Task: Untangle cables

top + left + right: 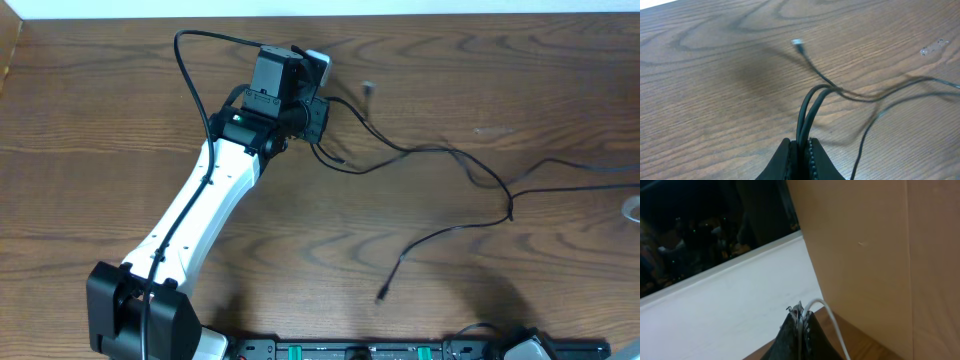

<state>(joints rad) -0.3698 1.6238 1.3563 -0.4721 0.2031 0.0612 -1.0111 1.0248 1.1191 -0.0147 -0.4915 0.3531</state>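
Note:
Thin black cables (440, 150) trail across the wooden table from my left gripper (316, 120) to the right edge. One free plug end (381, 294) lies toward the front. Another plug (368, 88) rests just right of the gripper. In the left wrist view my left gripper (802, 144) is shut on two strands of black cable (805, 112), which rise from the jaws and fan out toward that plug (796, 43). My right gripper (802, 312) is outside the overhead view. It is lifted and shut on the white cable (833, 322), which arcs out of the fingertips and drops away.
The left arm (200, 210) reaches diagonally from the front left. A black rail (400, 350) with the arm bases runs along the front edge. A pale loop (632, 208) shows at the right edge. A tan wooden panel (865, 255) stands behind the right gripper.

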